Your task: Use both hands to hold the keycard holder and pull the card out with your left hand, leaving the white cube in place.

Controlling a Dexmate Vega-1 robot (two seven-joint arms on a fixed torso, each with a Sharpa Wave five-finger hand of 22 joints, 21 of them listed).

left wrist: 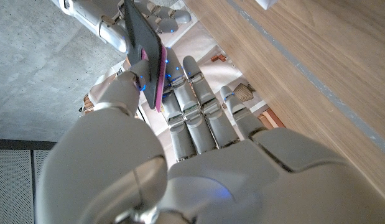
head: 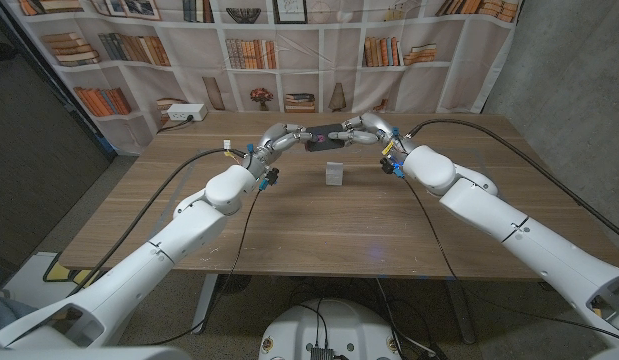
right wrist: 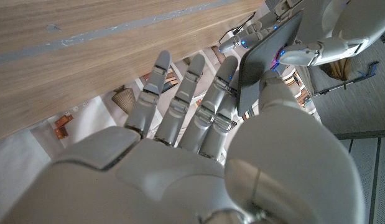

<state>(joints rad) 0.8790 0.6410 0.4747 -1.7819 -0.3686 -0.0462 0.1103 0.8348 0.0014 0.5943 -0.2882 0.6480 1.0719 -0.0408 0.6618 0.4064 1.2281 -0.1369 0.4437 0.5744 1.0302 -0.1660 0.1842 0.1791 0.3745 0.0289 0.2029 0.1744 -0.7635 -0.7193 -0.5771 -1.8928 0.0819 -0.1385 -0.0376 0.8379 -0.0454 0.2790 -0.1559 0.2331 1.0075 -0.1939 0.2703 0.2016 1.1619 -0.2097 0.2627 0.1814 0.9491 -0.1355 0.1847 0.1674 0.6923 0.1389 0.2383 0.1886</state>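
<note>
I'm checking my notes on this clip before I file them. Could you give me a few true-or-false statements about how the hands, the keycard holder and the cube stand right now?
1. Only the left hand holds the keycard holder above the table. True: the left hand grips one end, the right hand is not yet closed on the other.
2. The white cube is held in the right hand. False: it stands on the wooden table, nearer the robot than the holder.
3. A pink edge shows along the holder in the left wrist view. True.
4. The holder lies flat on the table. False: it is lifted clear between the hands.
</note>
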